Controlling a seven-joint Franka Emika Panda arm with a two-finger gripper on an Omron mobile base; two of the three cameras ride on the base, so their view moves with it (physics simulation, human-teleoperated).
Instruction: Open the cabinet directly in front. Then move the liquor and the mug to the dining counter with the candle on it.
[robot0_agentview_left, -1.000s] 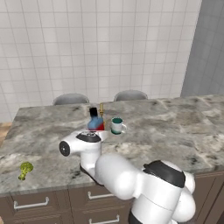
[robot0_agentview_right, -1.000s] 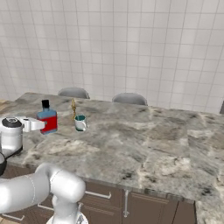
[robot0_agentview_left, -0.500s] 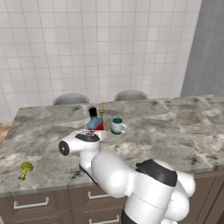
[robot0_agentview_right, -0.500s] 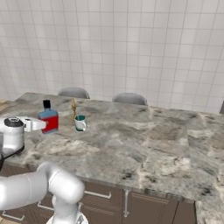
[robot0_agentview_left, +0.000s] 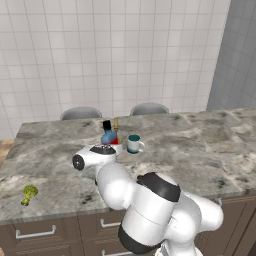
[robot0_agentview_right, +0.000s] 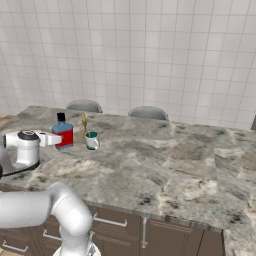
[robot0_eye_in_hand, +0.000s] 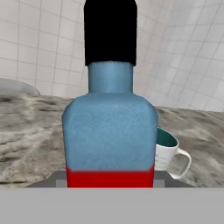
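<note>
The liquor (robot0_agentview_left: 107, 137) (robot0_agentview_right: 63, 136), a blue bottle with a red label and a black cap, stands upright at the dining counter's (robot0_agentview_left: 200, 150) (robot0_agentview_right: 165, 160) far left. My gripper (robot0_agentview_left: 109, 146) (robot0_agentview_right: 61, 142) (robot0_eye_in_hand: 109, 179) is shut on the bottle's lower part, a finger on each side of the red label. Whether the bottle's base touches the stone I cannot tell. In the hand view the liquor (robot0_eye_in_hand: 109, 131) stands close up. The white mug (robot0_agentview_left: 133, 144) (robot0_agentview_right: 92, 140) (robot0_eye_in_hand: 168, 153) with a teal inside stands just right of it. The candle (robot0_agentview_left: 116, 124) (robot0_agentview_right: 84, 122) stands behind both. The cabinet is out of view.
A broccoli floret (robot0_agentview_left: 29, 192) lies near the counter's front left edge. Two grey chair backs (robot0_agentview_left: 81, 112) (robot0_agentview_left: 149, 108) rise behind the counter before a white tiled wall. Brown drawers (robot0_agentview_left: 35, 235) (robot0_agentview_right: 150, 232) sit under the stone. The counter runs bare to the right.
In the right base view the bottle and my hand have shifted a little toward the mug. The arm's elbow has swung. Mug and candle have stayed put.
</note>
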